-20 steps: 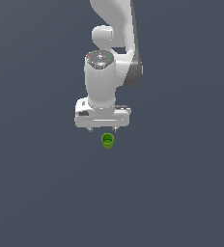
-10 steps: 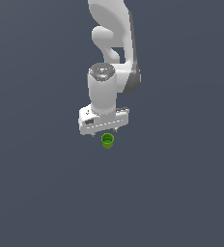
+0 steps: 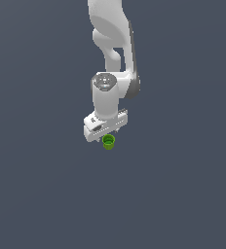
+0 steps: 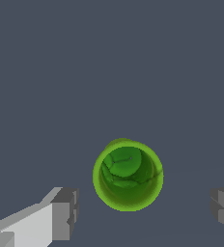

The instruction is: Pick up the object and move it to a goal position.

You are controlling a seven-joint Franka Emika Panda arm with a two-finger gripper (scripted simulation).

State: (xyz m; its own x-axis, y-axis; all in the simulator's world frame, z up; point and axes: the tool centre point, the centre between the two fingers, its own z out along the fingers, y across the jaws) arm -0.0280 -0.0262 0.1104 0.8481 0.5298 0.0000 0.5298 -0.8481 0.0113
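Exterior view: pincer (image 3: 106,137) has turned, open above cup (image 3: 108,141).

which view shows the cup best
The wrist view: the cup looks fairly large, open mouth and darker inside visible, between the open claw fingers. In the exterior view the cup is tiny, partly tucked under the claw.

No readable text or markings appear on anything.
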